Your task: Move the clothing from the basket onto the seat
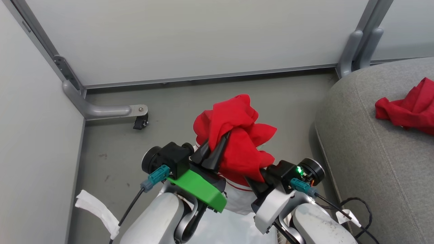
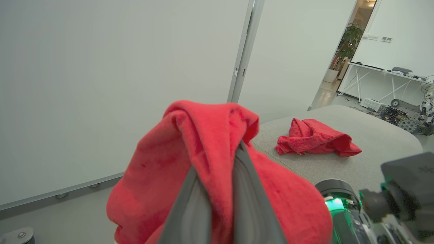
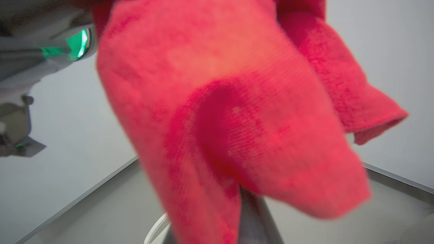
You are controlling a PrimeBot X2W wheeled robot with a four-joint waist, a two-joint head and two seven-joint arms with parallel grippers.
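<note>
Aloft: red garment (image 1: 237, 135) pinched in the left gripper (image 1: 217, 144), another on the seat (image 1: 373, 169)

Head view has the left gripper raised at centre, its two dark fingers pressed together with a fold of the red garment caught between them. The left wrist view agrees: the cloth runs down the narrow slit between the fingers (image 2: 254, 210) and billows over their tips. The bundle hangs crumpled against the grey floor (image 1: 135, 159), clear of the seat, which lies off to the robot's right.

The right gripper (image 1: 259, 181) sits just below and to the right of the bundle, its fingers buried in the fabric. In the right wrist view blurred red cloth drapes over that gripper and a single grey finger (image 3: 257, 220) pokes out at the bottom edge. This gripper is clamped on the cloth, not merely touching it.

Under the bundle, between the two pale forearms, lies white cloth (image 1: 237, 203) crossed by a thin red line.

A second red piece (image 1: 407, 108) lies crumpled on top of the seat's grey cushion, well apart from the held one. A green light (image 1: 299, 170) glows on the right wrist, and a green plastic part (image 1: 200, 189) sits on the left wrist. A small caster (image 1: 140, 122) stands by the partition foot at the upper left
</note>
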